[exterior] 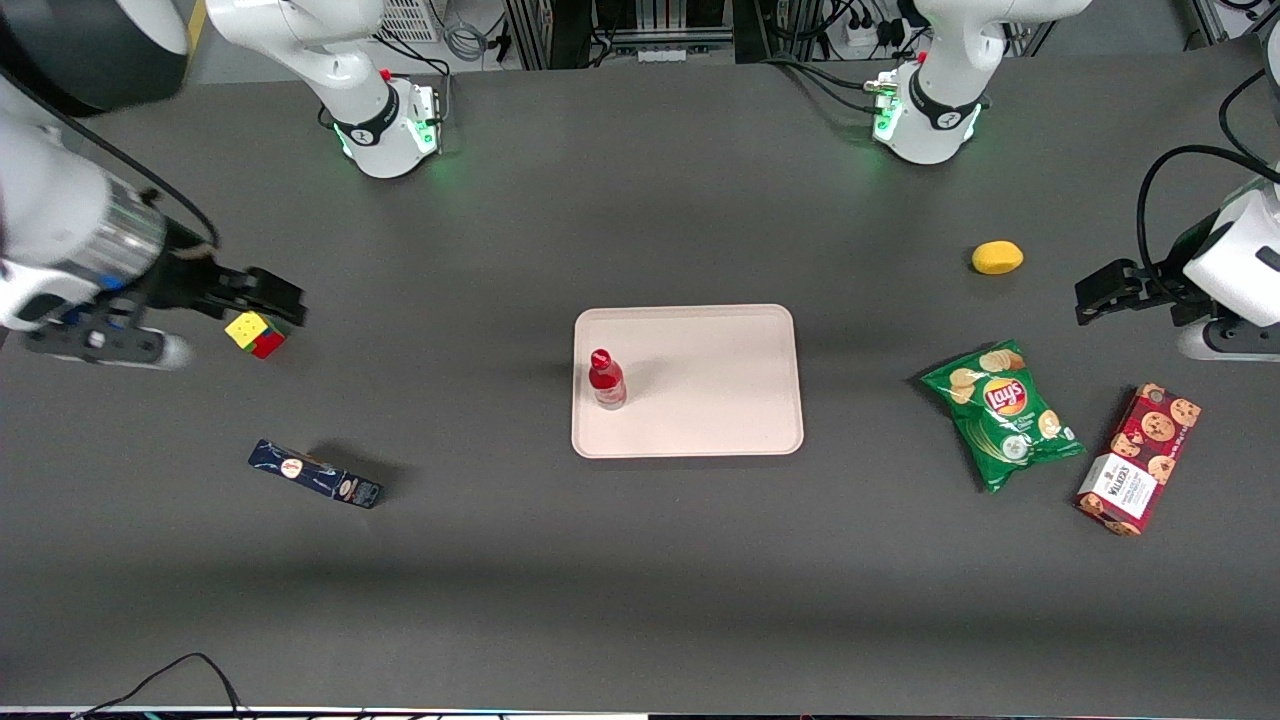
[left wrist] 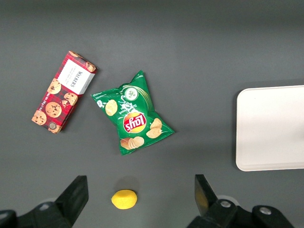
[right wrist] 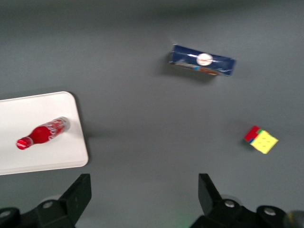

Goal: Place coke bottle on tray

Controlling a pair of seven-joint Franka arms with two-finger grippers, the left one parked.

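While the bottle [exterior: 606,379] stood upright on the tray [exterior: 720,400], close to the tray's edge toward the working arm's end, nothing touched it. Its red cap pointed up and its clear base sat on the pale surface, as the right wrist view [right wrist: 42,134] also showed, with the tray's rounded corner [right wrist: 71,156] just beside it.

The gripper [exterior: 270,297] hung well apart from the tray, toward the working arm's end of the table, above the dark tabletop [exterior: 640,580]. Its fingers [right wrist: 78,192] were spread apart and held nothing. A cube [exterior: 255,333] lay just beside the gripper, a little nearer to the front camera. A blue box [exterior: 315,474] lay flat, nearer still to that camera.

Toward the parked arm's end, a chips bag [exterior: 1003,412] lay near a cookie box [exterior: 1139,459], and a lemon [exterior: 997,257] sat farther from the front camera than both
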